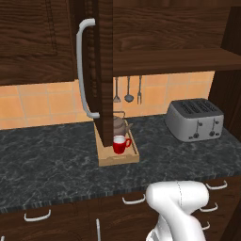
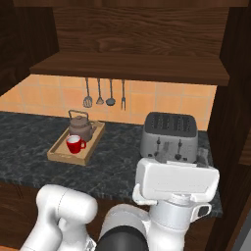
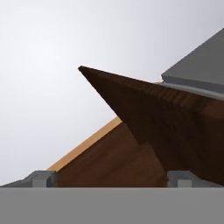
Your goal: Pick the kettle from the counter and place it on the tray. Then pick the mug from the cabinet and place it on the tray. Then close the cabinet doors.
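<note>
Kettle (image 1: pixel 118 124) and red mug (image 1: pixel 120 144) both on the wooden tray (image 1: pixel 117 159), mug just in front of kettle, handle to the right in the left base view. Tray resting on the dark marbled counter (image 1: pixel 52 155), well left of the silver toaster (image 1: pixel 195 118). Cabinet door (image 1: pixel 104 66) swung open, edge-on in the left base view, long silver bar handle (image 1: pixel 83 70) facing left, hiding the tray's rear left part. Cabinet shelf (image 2: pixel 130 66) bare above hanging utensils (image 2: pixel 104 93). Gripper (image 3: pixel 114 178) raised near dark wood panels in the hand view, fingertips (image 3: pixel 40 178) set wide apart, nothing between them.
</note>
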{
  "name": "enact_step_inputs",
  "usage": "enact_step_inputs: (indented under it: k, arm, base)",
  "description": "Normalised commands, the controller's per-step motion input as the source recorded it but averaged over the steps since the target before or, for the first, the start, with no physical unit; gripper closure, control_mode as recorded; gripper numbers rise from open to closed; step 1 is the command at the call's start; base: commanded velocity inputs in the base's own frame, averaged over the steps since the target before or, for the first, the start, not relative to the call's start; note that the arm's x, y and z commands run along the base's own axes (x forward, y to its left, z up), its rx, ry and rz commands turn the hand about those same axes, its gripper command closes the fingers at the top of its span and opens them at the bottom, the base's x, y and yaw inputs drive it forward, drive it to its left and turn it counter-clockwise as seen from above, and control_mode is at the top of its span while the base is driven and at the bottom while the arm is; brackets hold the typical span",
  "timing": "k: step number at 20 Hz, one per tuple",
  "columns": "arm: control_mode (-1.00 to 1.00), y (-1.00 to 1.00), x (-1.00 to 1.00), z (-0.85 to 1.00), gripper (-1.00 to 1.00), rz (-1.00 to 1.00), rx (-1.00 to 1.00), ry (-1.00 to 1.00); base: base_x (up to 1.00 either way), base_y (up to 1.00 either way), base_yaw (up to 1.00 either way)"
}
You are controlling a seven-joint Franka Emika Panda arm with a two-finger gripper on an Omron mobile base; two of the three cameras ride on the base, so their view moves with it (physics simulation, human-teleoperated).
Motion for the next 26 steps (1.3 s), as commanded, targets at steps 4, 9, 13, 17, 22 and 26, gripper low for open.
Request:
enact_step_inputs:
  k: [4,9,13,17,22,26]
  arm:
    - [-1.00,-0.25,0.00,0.03,-1.00,-0.19,0.26,0.00]
    - [-1.00,-0.30,0.00,0.00,-1.00,-0.12,0.15,0.00]
    - [-1.00,-0.37,0.00,0.00,-1.00,-0.02,0.09,0.00]
    - [-1.00,-0.35,0.00,-0.04,-1.00,0.00,0.04,0.00]
    - [-1.00,-0.32,0.00,-0.03,-1.00,0.00,0.00,0.01]
    - [-1.00,-0.23,0.00,-0.03,-1.00,-0.04,0.00,0.07]
  base:
    - [0.00,0.00,0.00]
    - [0.00,0.00,0.00]
    - [0.00,0.00,0.00]
    - [0.00,0.00,0.00]
    - [0.00,0.00,0.00]
    - [0.00,0.00,0.00]
